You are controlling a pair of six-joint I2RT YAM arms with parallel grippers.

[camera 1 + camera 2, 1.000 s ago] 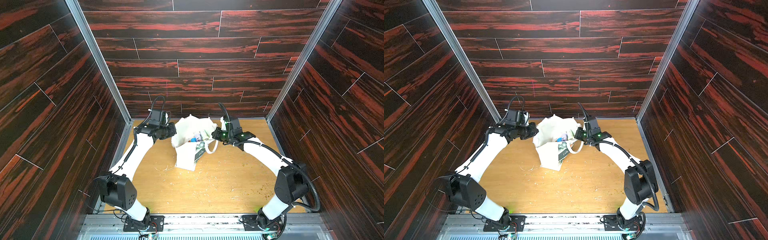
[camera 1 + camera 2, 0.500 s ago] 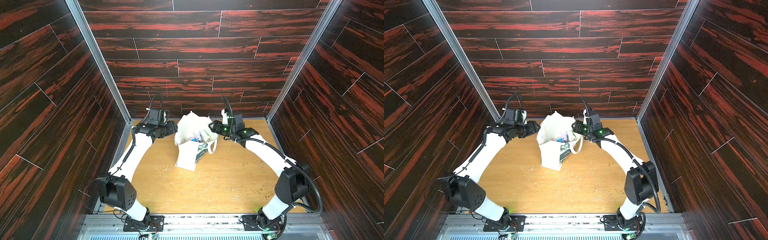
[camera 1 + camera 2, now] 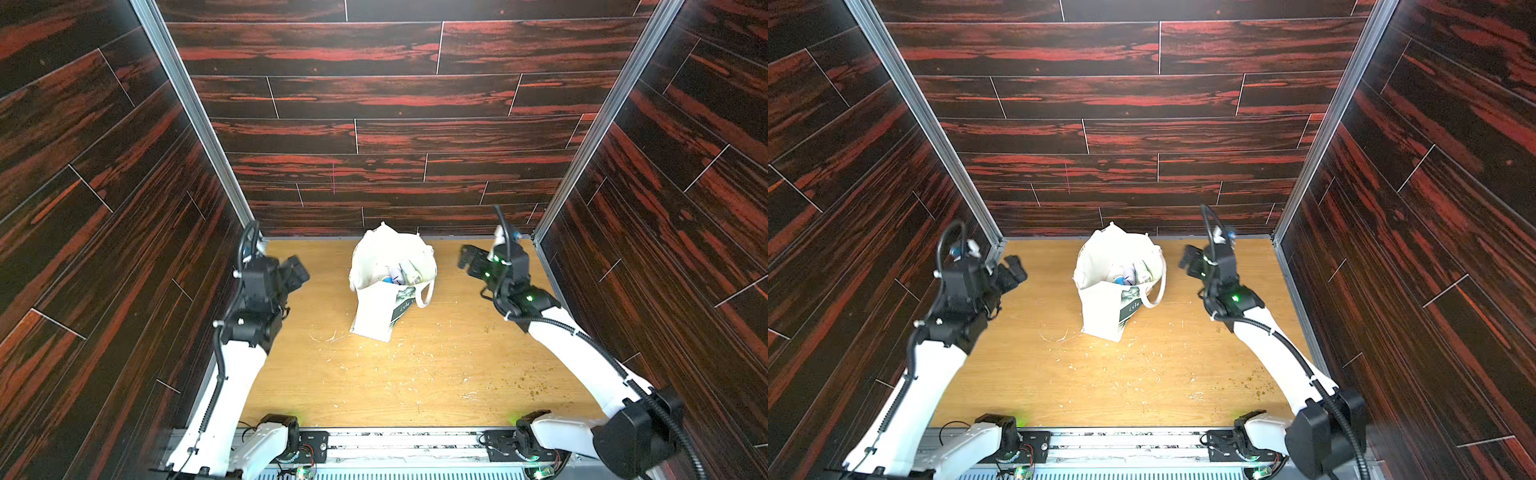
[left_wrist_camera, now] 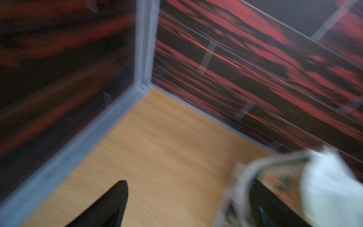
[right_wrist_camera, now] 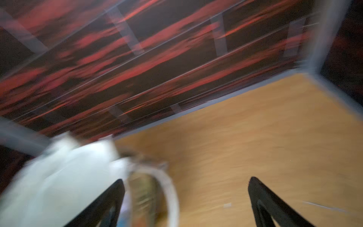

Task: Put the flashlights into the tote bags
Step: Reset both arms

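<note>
**Tote bag (image 3: 374, 307) left standing alone**

It stands mid-frame in both top views, mouth open, with flashlights (image 3: 405, 272) heaped inside, one blue among the pale ones. A second ago both grippers were closed at its rim. Now the left gripper (image 3: 300, 270) and right gripper (image 3: 466, 257) hang wide open, holding nothing, well apart on either side. Pale scraps (image 3: 399, 357) litter the table (image 3: 374, 390) lower in frame.

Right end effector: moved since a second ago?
Yes. In a top view the right end effector has backed away from the tote bag toward the far right corner post; bare tabletop now separates them.
</note>
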